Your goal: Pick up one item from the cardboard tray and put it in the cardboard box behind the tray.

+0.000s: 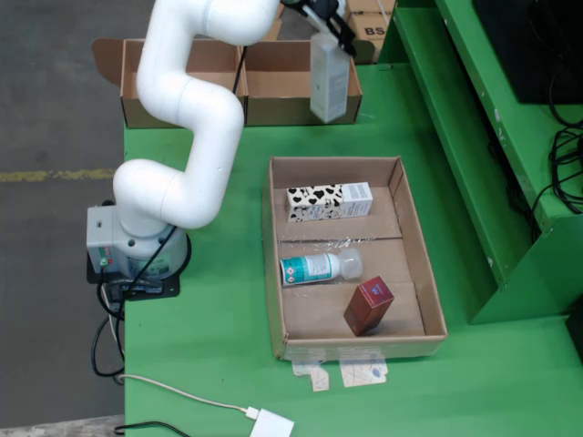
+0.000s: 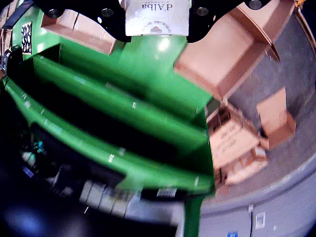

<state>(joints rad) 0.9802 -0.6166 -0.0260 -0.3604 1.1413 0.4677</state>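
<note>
Overhead view shows the claw (image 1: 330, 25) clamped on a white carton (image 1: 328, 80) above the box (image 1: 301, 84); I'd lower it well inside before letting go.

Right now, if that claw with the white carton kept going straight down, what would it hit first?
Probably the right-hand cardboard box behind the tray: the gripper holds the white carton over it, though depth is unclear from above.

A workshop or warehouse — concrete floor (image 1: 55, 137), green steel bench (image 1: 209, 364), stacked cartons (image 2: 237, 143).
</note>
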